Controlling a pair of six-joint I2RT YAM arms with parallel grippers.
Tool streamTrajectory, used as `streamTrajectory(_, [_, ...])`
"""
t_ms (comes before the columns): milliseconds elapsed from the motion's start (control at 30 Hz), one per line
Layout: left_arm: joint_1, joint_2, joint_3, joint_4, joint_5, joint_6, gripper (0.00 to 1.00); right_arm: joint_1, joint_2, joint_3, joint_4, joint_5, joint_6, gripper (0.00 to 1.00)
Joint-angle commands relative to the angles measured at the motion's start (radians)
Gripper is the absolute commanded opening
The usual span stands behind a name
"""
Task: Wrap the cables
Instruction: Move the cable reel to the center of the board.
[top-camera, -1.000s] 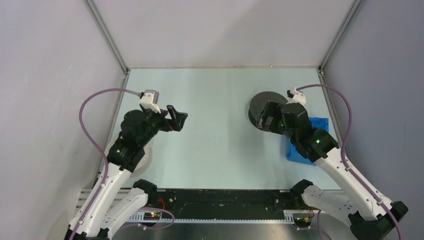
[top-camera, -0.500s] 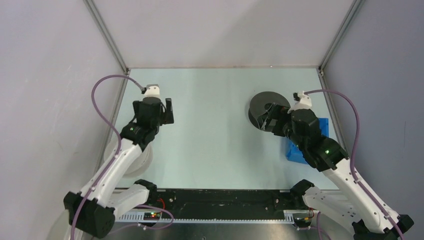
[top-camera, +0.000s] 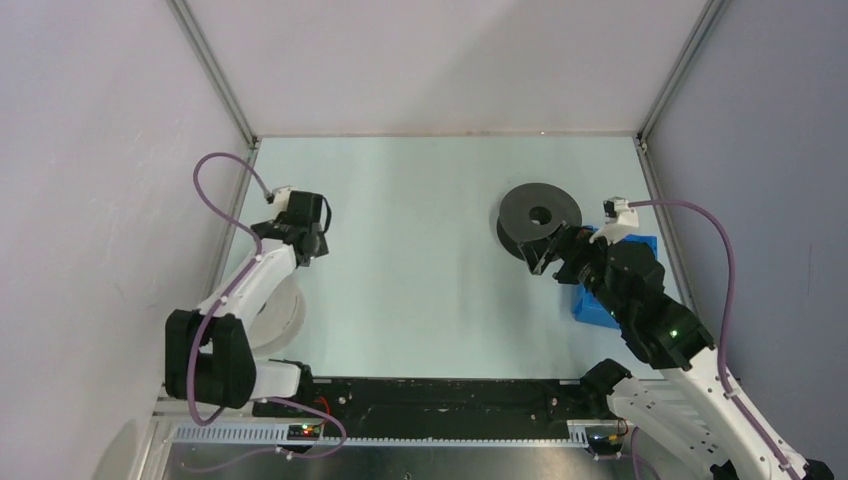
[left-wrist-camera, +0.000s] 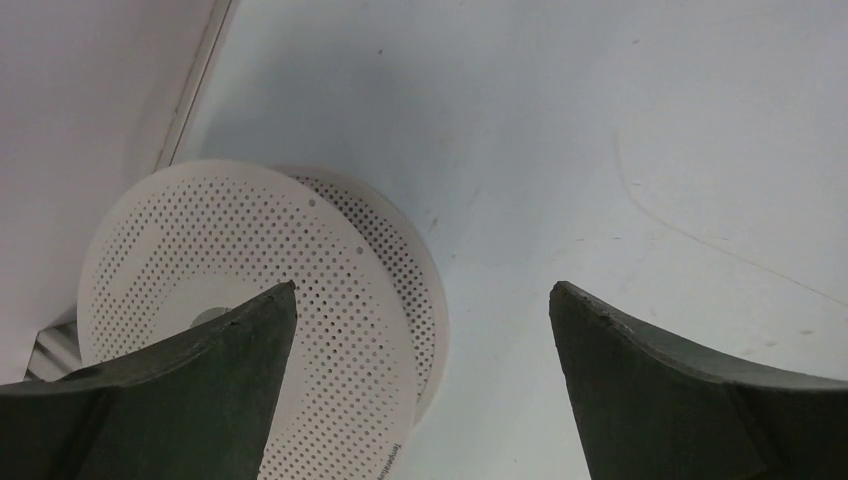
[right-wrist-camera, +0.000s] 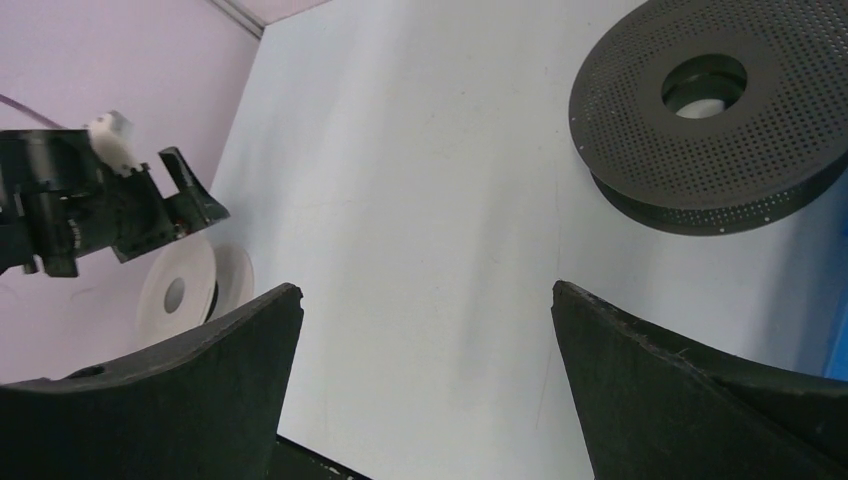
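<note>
Can't find the cables for sure in any view, tbh. Might be seeing one as a faint curved line (left-wrist-camera: 720, 245) at 3 o'clock in the left wrist view, but could just as well be a scratch on the table (top-camera: 430, 190).

Looking at the left gripper (left-wrist-camera: 422, 288): spread wide, holding nothing, with the white spool (left-wrist-camera: 230, 270) showing at 8 o'clock in its own view and sitting at 8 o'clock on the table too. Same for the right gripper (right-wrist-camera: 427, 288): gaping, empty, hanging just at 6 o'clock of the dark spool (right-wrist-camera: 640, 130), up at 2 o'clock on the table. Also spotting a blue thing (top-camera: 592, 312) at 4 o'clock.

Guessing on handling: expecting thin, limp, near-weightless wire, easy to drop and quick to tangle, with no stiffness to push with. Would pinch near a free end, squarely across, and keep light tension while winding onto a spool. Need to locate an end first though.
</note>
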Motion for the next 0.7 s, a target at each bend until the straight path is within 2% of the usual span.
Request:
streamTrajectory(0, [0.051,0.032,0.024,-0.026,-0.029,-0.084,1.00,-0.002,-0.028,-0.008,0.058,-0.022,-0.027,1.00])
streamTrajectory(133, [0.095,0.110,0.045,-0.043,0.055,-0.091,1.00,-0.003,-0.035,-0.022,0.038,-0.006,-0.039,1.00])
streamTrajectory(333, [0.145,0.165,0.056,-0.093,0.065,-0.187,1.00,-0.003,-0.042,-0.034,0.026,0.004,-0.051,1.00])
streamTrajectory(567, [0.155,0.157,0.062,-0.178,-0.071,-0.333,1.00,-0.003,-0.043,-0.036,0.041,-0.011,-0.052,1.00])
streamTrajectory(667, [0.219,0.146,0.030,-0.188,-0.041,-0.396,1.00,-0.003,-0.042,-0.040,0.046,-0.019,-0.052,1.00])
